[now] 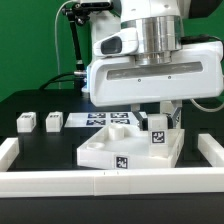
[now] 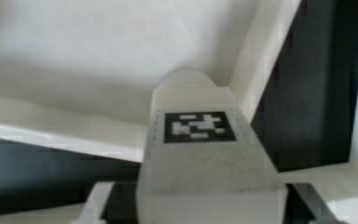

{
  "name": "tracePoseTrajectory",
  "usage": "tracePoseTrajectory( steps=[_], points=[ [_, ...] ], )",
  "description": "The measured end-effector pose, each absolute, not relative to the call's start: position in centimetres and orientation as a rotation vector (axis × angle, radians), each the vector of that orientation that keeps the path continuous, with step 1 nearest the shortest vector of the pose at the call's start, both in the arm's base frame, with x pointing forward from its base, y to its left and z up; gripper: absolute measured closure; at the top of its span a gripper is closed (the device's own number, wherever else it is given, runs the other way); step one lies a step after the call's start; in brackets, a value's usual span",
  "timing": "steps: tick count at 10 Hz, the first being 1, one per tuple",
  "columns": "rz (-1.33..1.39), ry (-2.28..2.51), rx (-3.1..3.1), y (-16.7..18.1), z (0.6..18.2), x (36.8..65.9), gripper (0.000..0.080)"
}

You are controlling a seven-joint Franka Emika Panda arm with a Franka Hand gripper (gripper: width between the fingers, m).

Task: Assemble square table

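Observation:
The white square table top (image 1: 110,152) lies on the black table with its raised rim up and a tag on its front edge. My gripper (image 1: 158,122) is shut on a white tagged leg (image 1: 157,136) and holds it upright over the top's corner on the exterior view's right. In the wrist view the leg (image 2: 197,130) fills the middle between my dark fingers (image 2: 300,200), with the top's white inside (image 2: 87,70) and rim beyond it. I cannot tell whether the leg touches the top. Two more legs (image 1: 26,122) (image 1: 52,122) lie at the exterior view's left.
The marker board (image 1: 100,120) lies behind the table top. White border rails run along the front (image 1: 100,182), the exterior view's left (image 1: 8,150) and right (image 1: 212,150). The arm's bulky white body hangs over the middle.

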State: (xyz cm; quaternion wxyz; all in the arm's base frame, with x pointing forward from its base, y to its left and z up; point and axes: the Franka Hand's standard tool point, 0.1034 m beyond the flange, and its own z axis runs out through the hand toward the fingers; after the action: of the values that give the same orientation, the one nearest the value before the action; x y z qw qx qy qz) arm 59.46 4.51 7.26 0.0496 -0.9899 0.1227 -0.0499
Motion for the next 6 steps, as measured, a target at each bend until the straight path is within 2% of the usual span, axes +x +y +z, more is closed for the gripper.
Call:
tracePoseTrajectory(
  steps=[6],
  points=[
    [-0.094, 1.202, -2.745, 5.34, 7.22, 59.36, 0.0508]
  ],
)
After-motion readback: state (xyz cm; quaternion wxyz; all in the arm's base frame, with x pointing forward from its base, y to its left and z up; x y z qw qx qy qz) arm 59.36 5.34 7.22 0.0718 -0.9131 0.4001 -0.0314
